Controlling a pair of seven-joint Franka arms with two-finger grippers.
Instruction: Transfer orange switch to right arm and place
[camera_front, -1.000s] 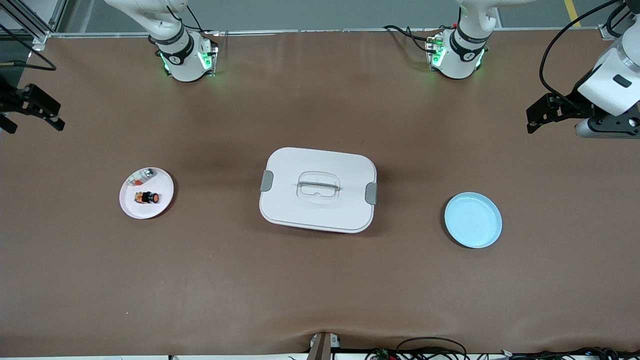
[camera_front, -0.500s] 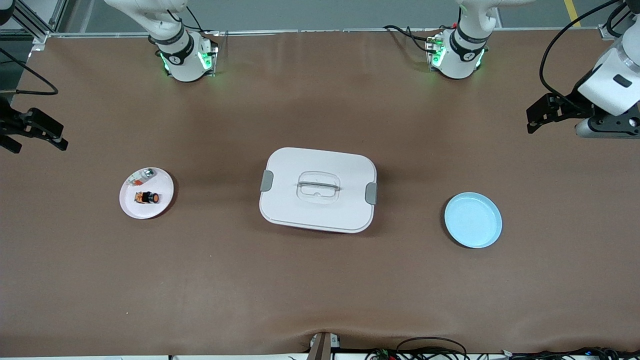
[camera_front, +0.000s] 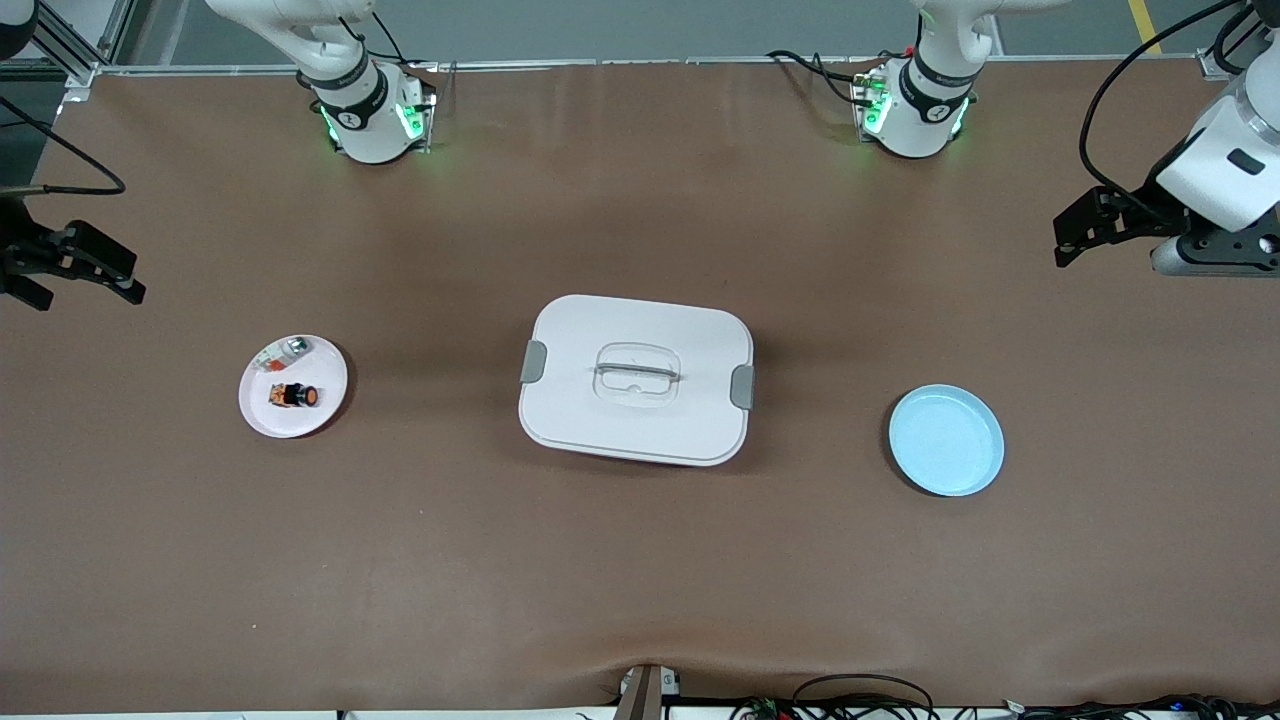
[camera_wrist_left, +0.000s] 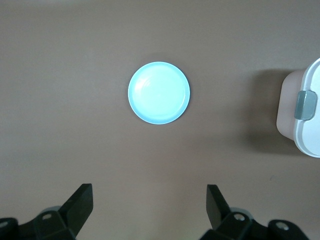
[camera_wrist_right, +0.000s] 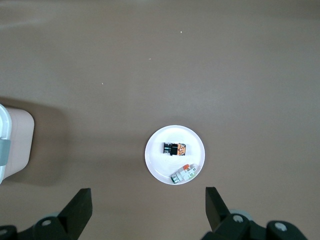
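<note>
The orange switch (camera_front: 296, 396) lies on its side on a small white plate (camera_front: 300, 422) toward the right arm's end of the table. The right wrist view shows the orange switch (camera_wrist_right: 174, 148) on that white plate (camera_wrist_right: 159, 165). My right gripper (camera_front: 88, 290) hangs open and empty over bare table beside the plate, at the table's end. From its own wrist, the right gripper (camera_wrist_right: 148, 210) has nothing between its fingers. My left gripper (camera_front: 1075, 240) waits open over the table's left-arm end, and the left gripper (camera_wrist_left: 150, 210) is empty.
A small white-grey piece with green and red-orange bits (camera_front: 285, 352) shares the white plate. A white lidded box with a handle (camera_front: 636, 380) sits mid-table. A light blue plate (camera_front: 946, 440) lies toward the left arm's end, and the left wrist view shows the blue plate (camera_wrist_left: 159, 93) below it.
My right gripper has shifted over the table toward the white plate. The left arm has not moved.
</note>
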